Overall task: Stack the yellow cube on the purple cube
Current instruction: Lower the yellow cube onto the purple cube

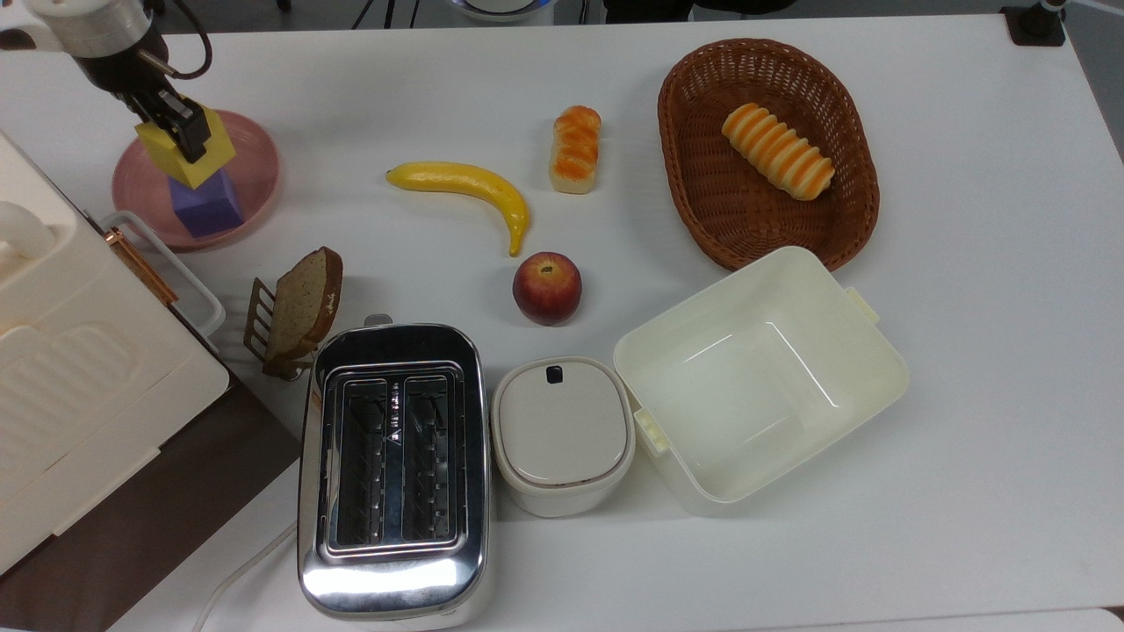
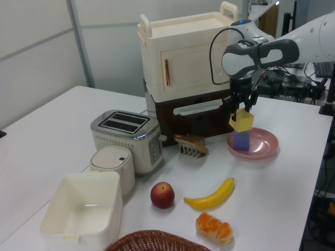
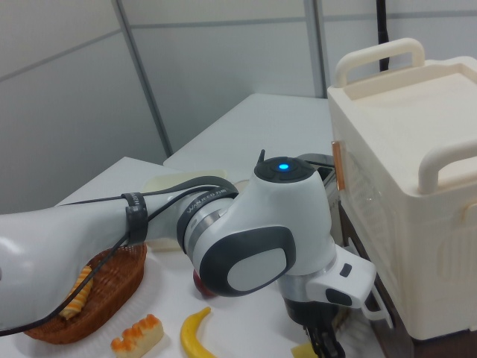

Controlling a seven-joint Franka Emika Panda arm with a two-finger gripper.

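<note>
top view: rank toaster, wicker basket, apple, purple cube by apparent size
1. Toaster and wicker basket: close in area, so no firm order between them; the toaster also stands taller, nearer the camera.
2. Apple.
3. Purple cube, though the yellow cube covers part of it.
</note>
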